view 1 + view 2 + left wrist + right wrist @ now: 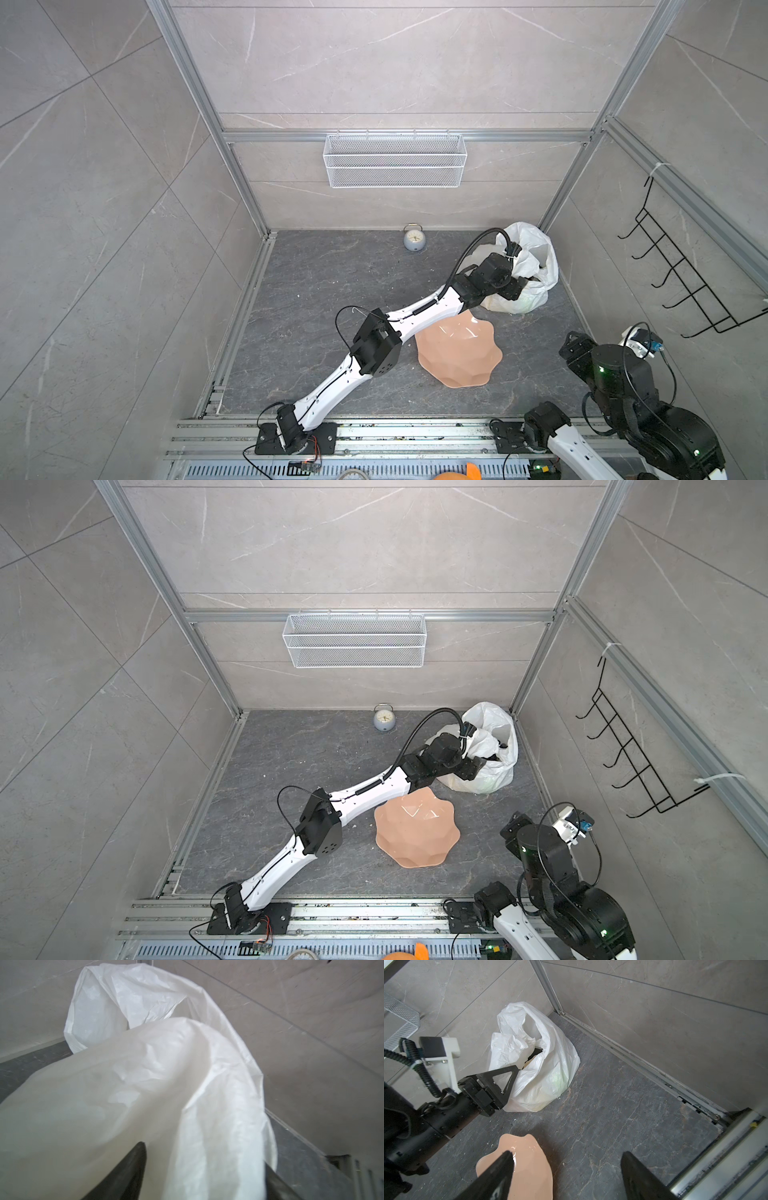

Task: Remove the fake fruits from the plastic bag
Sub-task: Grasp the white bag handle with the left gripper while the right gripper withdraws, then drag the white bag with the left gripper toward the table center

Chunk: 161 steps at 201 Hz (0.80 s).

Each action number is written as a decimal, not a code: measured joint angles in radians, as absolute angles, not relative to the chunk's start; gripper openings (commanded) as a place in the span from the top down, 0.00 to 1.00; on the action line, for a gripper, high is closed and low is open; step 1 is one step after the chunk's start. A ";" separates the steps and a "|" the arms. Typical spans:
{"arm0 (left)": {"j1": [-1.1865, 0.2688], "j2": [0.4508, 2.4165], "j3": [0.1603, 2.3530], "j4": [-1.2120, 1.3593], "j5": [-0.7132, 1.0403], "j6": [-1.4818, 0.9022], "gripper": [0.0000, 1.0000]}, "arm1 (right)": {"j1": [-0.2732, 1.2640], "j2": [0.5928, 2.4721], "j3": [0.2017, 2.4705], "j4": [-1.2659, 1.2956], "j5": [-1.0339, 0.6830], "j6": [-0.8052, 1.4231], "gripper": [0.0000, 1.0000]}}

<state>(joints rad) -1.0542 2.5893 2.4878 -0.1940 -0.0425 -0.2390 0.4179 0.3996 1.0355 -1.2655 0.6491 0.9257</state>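
Bag: the large, crinkled, thin white plastic bag (521, 239) (486, 721) stands slumped in the far right corner of the dark grey marbled table (332, 291), beyond the peach-pink scalloped bowl (457, 361), with its mouth gaping upward.
Left end effector: the left end effector (528, 1059) reaches across to the bag's mouth. One black finger lies outside the near wall and the other dips into the opening.
Left grip: the fingers stand apart with bunched film between them. I cannot tell whether they press it.
Right end effector: the right end effector (566, 1154) is spread wide and holds nothing. It hangs over the table beside the bowl, well apart from the bag.
Fruits: the fake fruits (557, 1081) show only as a pale green and yellowish tint through the bag's lower wall. Shapes cannot be made out.
Hidden: in both top views the left wrist covers the bag's near side, and the forearm crosses the bowl's far rim.
Blurred: in the left wrist view white film fills about half the picture, soft and close, and the fingers are cut off at the edge.
Elsewhere: a small round grey alarm clock (414, 241) sits by the back wall, apart from the bag.
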 measured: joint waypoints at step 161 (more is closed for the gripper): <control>-0.912 2.235 1.939 0.075 -0.417 -0.193 1.00 | 0.418 0.405 0.946 -1.205 0.585 0.893 0.18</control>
